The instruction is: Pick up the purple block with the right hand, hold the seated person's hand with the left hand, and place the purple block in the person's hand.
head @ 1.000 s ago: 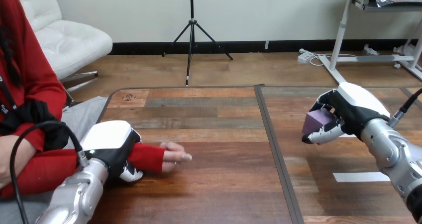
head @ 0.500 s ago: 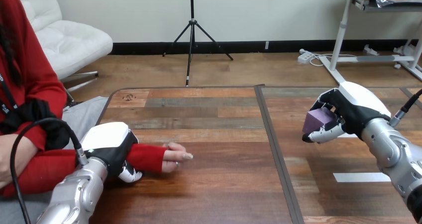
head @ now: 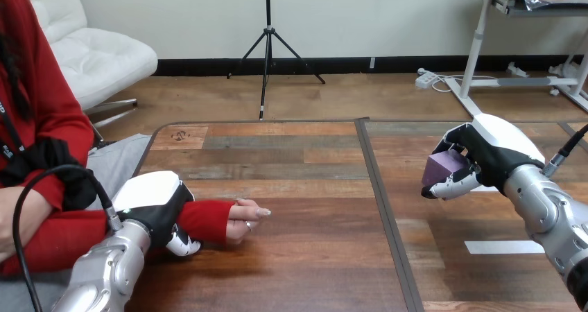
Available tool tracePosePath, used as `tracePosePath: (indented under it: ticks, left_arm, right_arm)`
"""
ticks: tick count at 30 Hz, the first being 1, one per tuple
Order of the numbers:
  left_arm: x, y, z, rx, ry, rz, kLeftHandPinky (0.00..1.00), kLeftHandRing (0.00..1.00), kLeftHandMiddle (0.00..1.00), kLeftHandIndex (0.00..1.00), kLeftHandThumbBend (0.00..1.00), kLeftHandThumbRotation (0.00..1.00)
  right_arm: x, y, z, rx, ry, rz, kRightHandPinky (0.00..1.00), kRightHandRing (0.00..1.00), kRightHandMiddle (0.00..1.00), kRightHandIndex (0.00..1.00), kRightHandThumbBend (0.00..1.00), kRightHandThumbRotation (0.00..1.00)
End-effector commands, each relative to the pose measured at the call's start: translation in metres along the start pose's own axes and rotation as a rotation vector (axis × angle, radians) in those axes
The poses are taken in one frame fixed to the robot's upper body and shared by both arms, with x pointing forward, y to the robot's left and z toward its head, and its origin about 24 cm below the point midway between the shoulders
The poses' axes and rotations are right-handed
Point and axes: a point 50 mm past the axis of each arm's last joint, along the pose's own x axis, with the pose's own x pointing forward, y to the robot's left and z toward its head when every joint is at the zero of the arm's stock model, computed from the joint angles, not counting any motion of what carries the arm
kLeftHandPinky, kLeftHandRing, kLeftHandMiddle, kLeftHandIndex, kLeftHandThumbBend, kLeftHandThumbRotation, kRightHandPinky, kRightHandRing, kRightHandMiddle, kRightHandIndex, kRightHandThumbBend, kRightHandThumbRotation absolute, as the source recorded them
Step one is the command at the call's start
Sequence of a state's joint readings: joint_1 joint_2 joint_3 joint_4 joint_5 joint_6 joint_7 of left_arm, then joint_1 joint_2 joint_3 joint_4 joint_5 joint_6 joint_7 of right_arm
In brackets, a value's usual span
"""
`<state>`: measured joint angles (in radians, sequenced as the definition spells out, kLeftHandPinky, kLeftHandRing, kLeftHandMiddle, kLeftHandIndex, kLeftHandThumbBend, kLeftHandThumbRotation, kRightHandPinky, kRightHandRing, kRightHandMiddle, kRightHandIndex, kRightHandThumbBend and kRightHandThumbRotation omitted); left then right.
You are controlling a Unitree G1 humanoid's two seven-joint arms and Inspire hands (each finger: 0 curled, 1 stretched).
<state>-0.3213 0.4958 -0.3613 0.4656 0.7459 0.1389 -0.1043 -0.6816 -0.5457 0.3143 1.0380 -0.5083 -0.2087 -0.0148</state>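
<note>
My right hand (head: 485,154) hovers over the right half of the table, its fingers curled round the purple block (head: 444,166). At the lower left, my left hand (head: 157,208) is wrapped round the person's wrist in the red sleeve (head: 204,219), fingers curled under it. The person's hand (head: 244,220) pokes out to the right of my left hand, turned on its side, fingers pointing right just above the table top. The two robot hands are far apart.
The wooden table (head: 298,256) has a dark seam (head: 385,215) running down its middle. A strip of white tape (head: 503,247) lies on the right half. The person's other forearm rests at the lower left edge.
The person's hand has rolled from lying flat to standing more on its side and lifted slightly. My left hand shifted a little with it. My right hand and the block stayed put.
</note>
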Motion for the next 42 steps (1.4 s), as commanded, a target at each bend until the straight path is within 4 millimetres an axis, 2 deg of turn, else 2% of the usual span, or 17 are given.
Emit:
tracePosePath:
  ticks: [1,14,28,42]
  left_arm:
    - [-0.005,-0.004,-0.004,-0.030,0.010,-0.006,0.17,0.25,0.31,0.31,0.69,0.03]
    - [-0.011,0.011,0.005,-0.065,-0.043,0.075,0.20,0.30,0.35,0.32,0.64,0.05]
    - [-0.016,0.027,0.014,-0.074,-0.103,0.133,0.23,0.31,0.37,0.35,0.56,0.09]
    - [-0.021,0.035,0.018,-0.105,-0.150,0.177,0.23,0.30,0.36,0.34,0.57,0.07]
  right_arm:
    - [0.006,-0.028,0.015,0.026,-0.052,-0.089,0.41,0.47,0.53,0.54,0.60,0.00]
    - [0.007,-0.029,0.022,0.035,-0.061,-0.085,0.41,0.48,0.54,0.54,0.59,0.00]
    - [0.008,-0.029,0.026,0.035,-0.077,-0.094,0.44,0.49,0.54,0.54,0.60,0.00]
    - [0.008,-0.029,0.026,0.039,-0.083,-0.097,0.44,0.49,0.55,0.53,0.61,0.00]
